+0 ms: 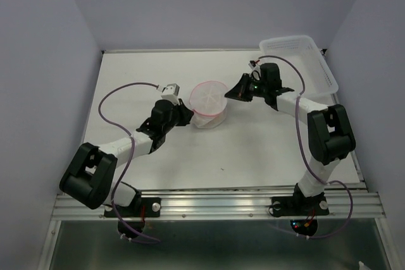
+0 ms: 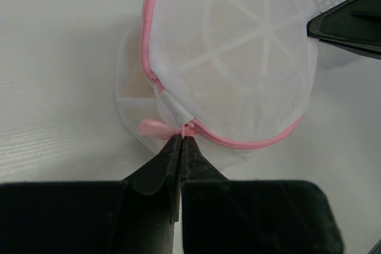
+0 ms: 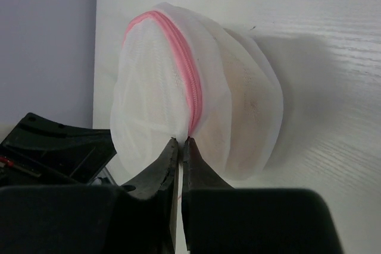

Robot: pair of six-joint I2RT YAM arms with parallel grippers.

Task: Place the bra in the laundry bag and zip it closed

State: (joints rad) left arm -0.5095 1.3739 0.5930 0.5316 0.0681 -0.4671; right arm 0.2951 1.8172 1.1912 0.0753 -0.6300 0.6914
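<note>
Since the tan bra (image 2: pixel 229 34) shows through the mesh of the laundry bag (image 1: pixel 209 102), in the middle of the counter (image 1: pixel 266 156), only setting the bag down and letting go seems left. The left fingers (image 2: pixel 158 168) pinch the pink zipper pull (image 2: pixel 156 128); the right fingers (image 3: pixel 156 168) pinch the bag's rim opposite.

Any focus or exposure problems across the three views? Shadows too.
Top external: even, diffuse light, table near white, only faint shadows. Left wrist: laundry bag mesh sharp, left hand dark and soft-edged up close. Right wrist: bag casts a soft shadow on the table to its right; right hand nearly black, little detail.
</note>
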